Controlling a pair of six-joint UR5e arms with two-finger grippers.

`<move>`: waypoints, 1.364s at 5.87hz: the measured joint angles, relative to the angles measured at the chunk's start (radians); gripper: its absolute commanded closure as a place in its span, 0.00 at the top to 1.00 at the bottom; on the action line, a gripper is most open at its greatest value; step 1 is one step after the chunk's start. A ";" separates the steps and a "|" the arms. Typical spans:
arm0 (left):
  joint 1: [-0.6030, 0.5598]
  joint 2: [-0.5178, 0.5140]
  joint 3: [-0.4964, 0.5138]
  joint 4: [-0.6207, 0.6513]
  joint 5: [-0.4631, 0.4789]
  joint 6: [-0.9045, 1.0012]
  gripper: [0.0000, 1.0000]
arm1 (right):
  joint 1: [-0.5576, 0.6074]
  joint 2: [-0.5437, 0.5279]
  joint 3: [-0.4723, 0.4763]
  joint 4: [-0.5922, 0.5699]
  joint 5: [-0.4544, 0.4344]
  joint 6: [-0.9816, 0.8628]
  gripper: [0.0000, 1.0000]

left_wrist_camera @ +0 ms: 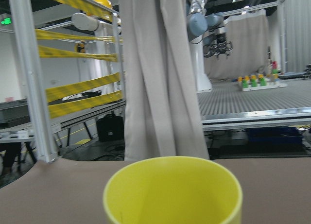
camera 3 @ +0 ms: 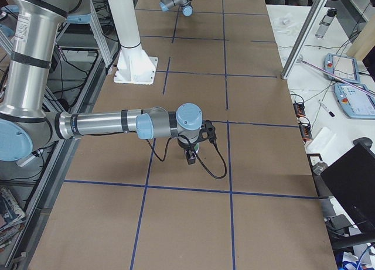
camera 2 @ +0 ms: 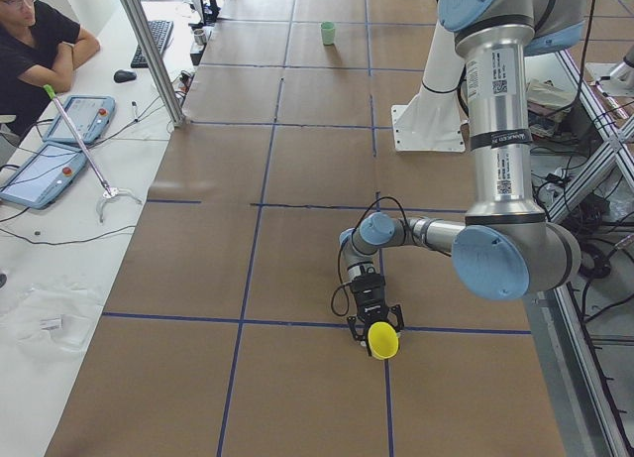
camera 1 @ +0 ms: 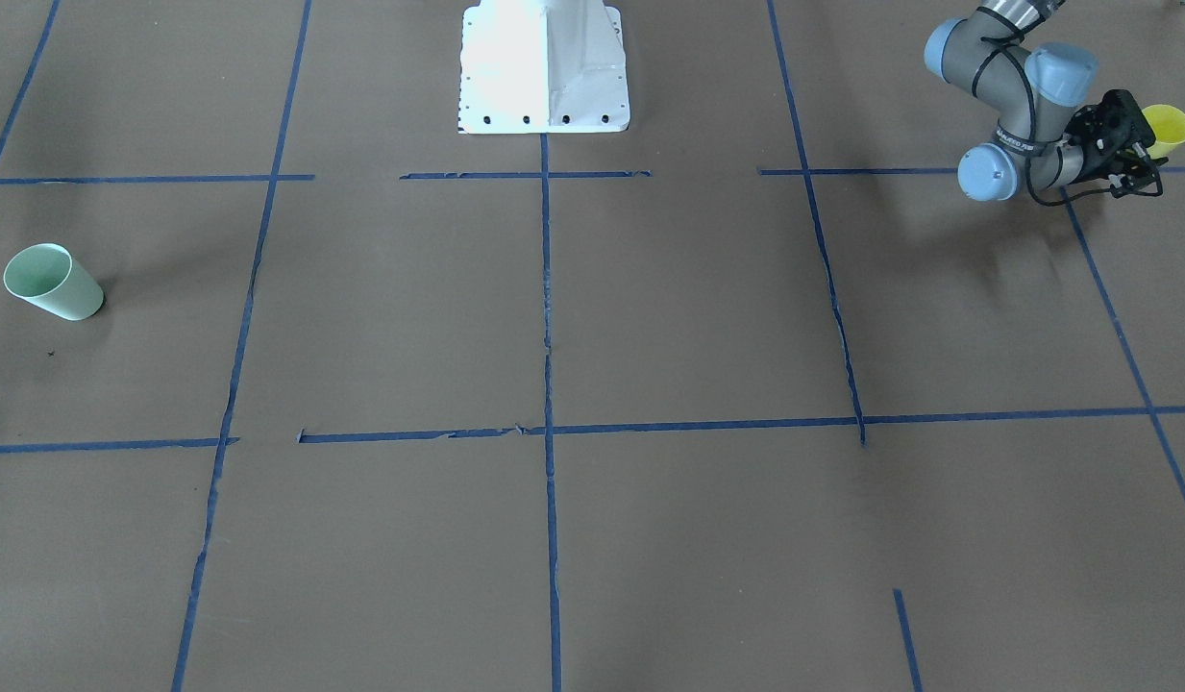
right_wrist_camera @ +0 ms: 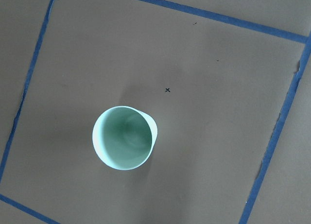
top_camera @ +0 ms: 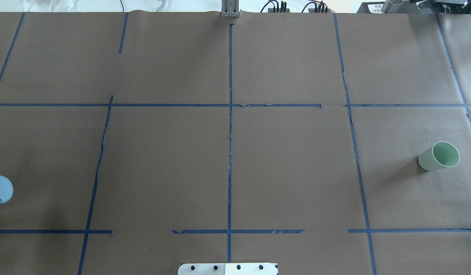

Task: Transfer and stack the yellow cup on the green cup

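At the table's end on the robot's left, a small bright yellow tapered plastic cup [camera 2: 382,340] is upright, mouth up, low over the brown paper table cover [top_camera: 288,172], close to a crossing of blue tape lines [camera 2: 297,321]. You will find the left gripper [camera 2: 377,326], a black two-finger claw, low over the table and lying level, reaching the cup from the side. My reading is that it came in sideways so the fingers could take the cup by its wall and leave the mouth and base free for stacking. In the left side view the fingers seem to sit one on each side of the cup. The left wrist camera shows the yellow rim very close, filling the lower middle of its picture, so the cup lies right at the fingertips or between them. You cannot tell from these views whether the fingers press the wall or stand parted with a gap. Far across the table, at the robot's right end, a small pale mint-green tapered plastic cup [camera 1: 52,281] stands upright and alone, well apart from the yellow one. The right gripper [camera 3: 191,156] hangs above it, pointing down. Its wrist camera looks straight into the green cup's open mouth, a little left of centre. That placing looks like a wait above the target, possibly to receive the yellow cup. Its fingers are parted.
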 measured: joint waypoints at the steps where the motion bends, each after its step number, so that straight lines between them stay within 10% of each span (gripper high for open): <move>1: -0.003 -0.004 -0.039 -0.003 0.139 0.009 0.06 | 0.000 0.001 0.003 0.001 0.001 0.002 1.00; 4: -0.045 -0.048 -0.162 -0.153 0.536 0.153 0.08 | 0.000 0.004 0.007 0.003 0.000 0.006 1.00; 8: -0.091 -0.251 -0.138 -0.585 0.775 0.795 0.12 | 0.000 0.003 0.019 0.005 0.005 0.005 1.00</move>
